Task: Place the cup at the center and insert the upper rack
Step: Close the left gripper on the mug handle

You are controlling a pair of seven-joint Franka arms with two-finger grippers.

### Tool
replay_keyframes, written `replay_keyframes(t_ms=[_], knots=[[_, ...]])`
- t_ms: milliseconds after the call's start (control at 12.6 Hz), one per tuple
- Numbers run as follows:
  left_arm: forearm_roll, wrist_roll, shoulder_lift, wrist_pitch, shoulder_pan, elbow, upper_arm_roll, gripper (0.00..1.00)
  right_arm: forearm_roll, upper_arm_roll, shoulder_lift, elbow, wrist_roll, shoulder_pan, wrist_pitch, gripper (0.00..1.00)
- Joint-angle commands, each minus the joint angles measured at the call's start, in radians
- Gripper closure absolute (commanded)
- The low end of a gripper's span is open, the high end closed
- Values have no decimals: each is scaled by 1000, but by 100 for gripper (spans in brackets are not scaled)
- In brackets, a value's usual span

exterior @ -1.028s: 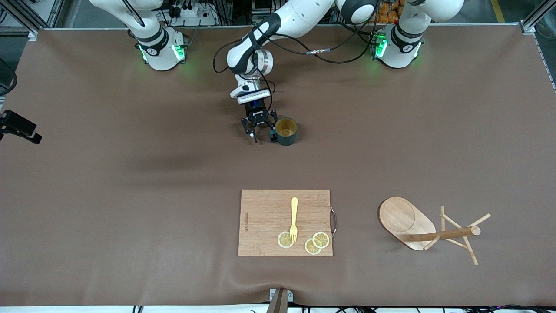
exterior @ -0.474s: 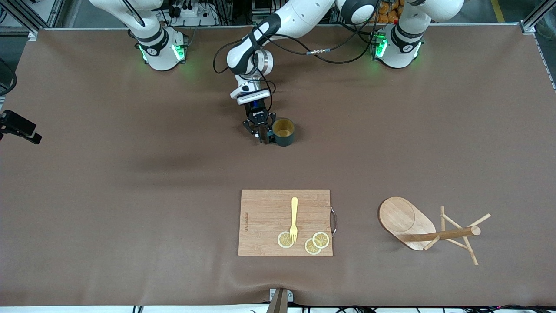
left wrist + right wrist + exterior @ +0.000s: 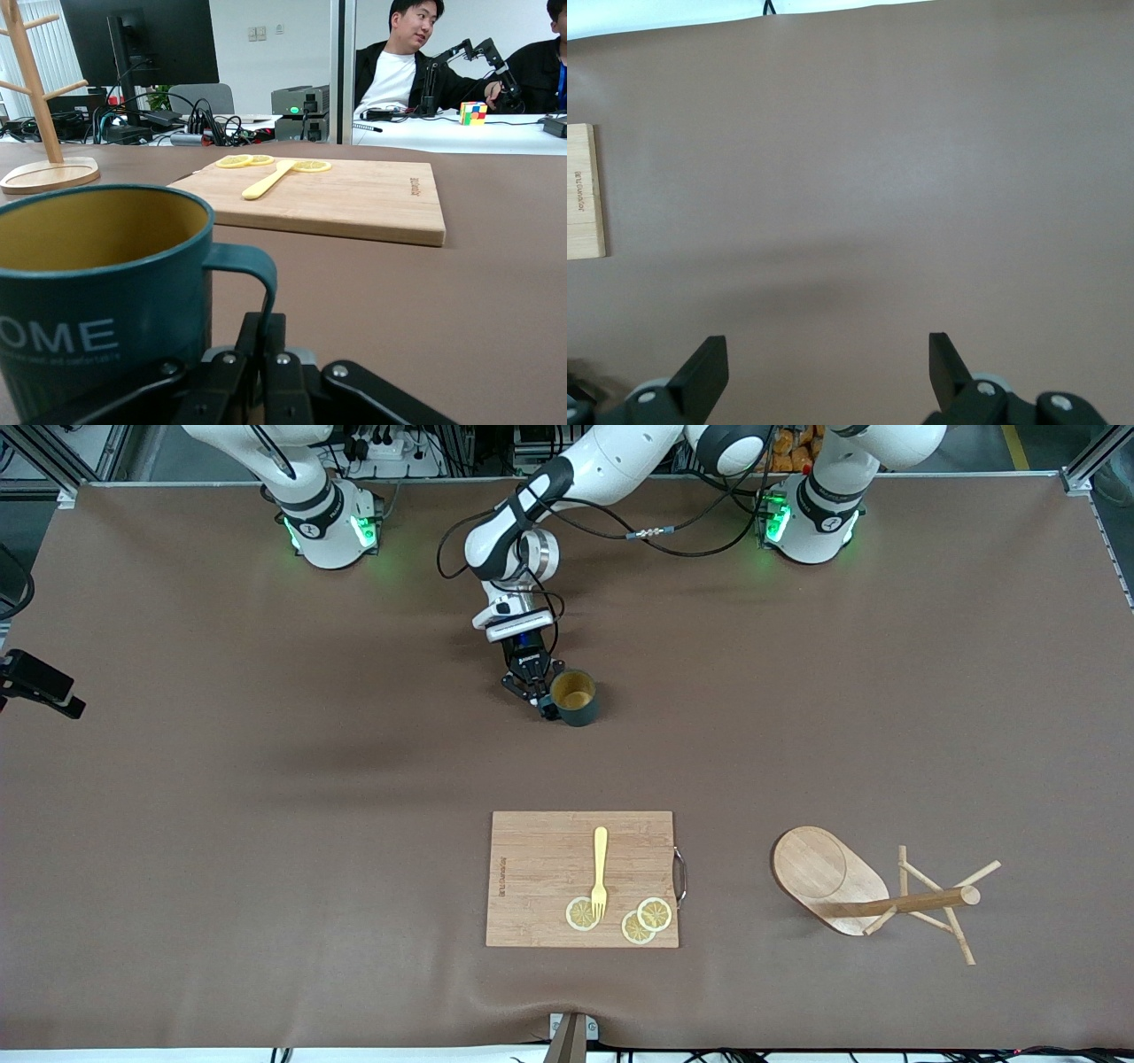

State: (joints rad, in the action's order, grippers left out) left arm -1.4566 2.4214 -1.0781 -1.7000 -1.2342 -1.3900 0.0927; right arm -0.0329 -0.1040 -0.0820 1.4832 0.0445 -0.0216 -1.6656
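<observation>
The dark teal cup [image 3: 576, 698] with its mustard inside stands upright on the brown table, farther from the front camera than the cutting board. My left gripper [image 3: 540, 701] is low beside it, shut on the cup's handle [image 3: 259, 266]. The wrist view shows the two fingers [image 3: 282, 350] pressed on the thin handle loop. The upper rack [image 3: 873, 895], a bamboo mug tree, stands on its oval base toward the left arm's end of the table and shows again in the left wrist view [image 3: 35, 106]. My right gripper [image 3: 828, 354] hangs open over bare table, at the left edge of the front view.
A wooden cutting board [image 3: 582, 879] lies near the front camera, carrying a yellow fork [image 3: 600, 868] and three lemon slices [image 3: 642, 921]. Its edge shows in the right wrist view [image 3: 585, 190]. The brown mat [image 3: 266, 824] covers the whole table.
The left gripper's fingers have come together on the cup's handle. The cup has shifted slightly toward the gripper. The right arm has not moved.
</observation>
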Motion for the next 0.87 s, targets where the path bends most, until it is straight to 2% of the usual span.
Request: replay_keyframes(t_ms=[0, 237, 791], knots=[[10, -96, 16, -3, 31, 12, 7, 100, -2, 7, -4, -20, -5, -9, 17, 0], [44, -195, 47, -7, 47, 20, 18, 100, -2, 7, -4, -20, -5, -9, 17, 0], [280, -208, 171, -52, 48, 25, 15, 100, -1, 7, -4, -20, -5, -9, 15, 0]])
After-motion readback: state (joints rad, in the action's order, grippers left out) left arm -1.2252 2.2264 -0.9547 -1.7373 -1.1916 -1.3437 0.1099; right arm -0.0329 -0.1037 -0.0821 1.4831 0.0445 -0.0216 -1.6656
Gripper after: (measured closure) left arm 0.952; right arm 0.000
